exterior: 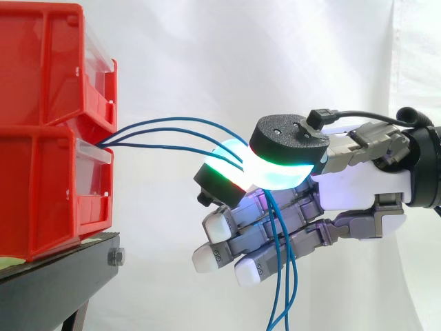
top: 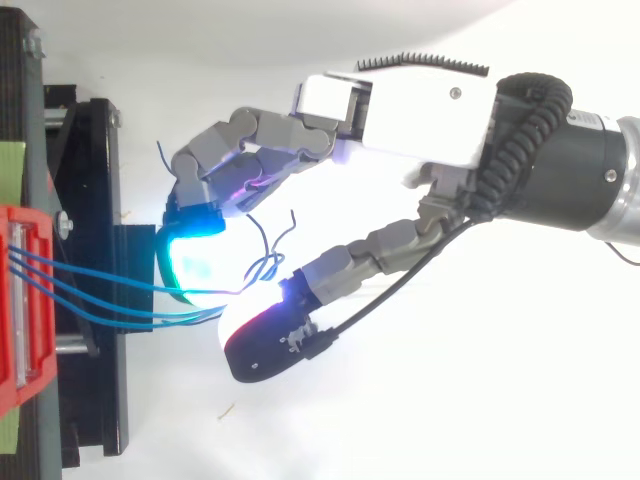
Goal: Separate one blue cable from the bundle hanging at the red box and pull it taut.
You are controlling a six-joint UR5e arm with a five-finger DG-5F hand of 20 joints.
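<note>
The red bins (exterior: 41, 186) stand at frame left. Centre-right, the hand (exterior: 358, 181) pinches the blue cables (exterior: 165, 129) between its glowing pads (exterior: 227, 164). All strands seem caught together and arc slack, so singling one out and tautening it remain.

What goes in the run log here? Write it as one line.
hand: shut on blue cables | cables: three run from red bins to the pinch, bowed, tails hanging below | one separated: not apparent

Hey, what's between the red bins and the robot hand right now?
Only the blue cables span that gap, running from the red bins to the robot hand; the side view shows it.
</note>
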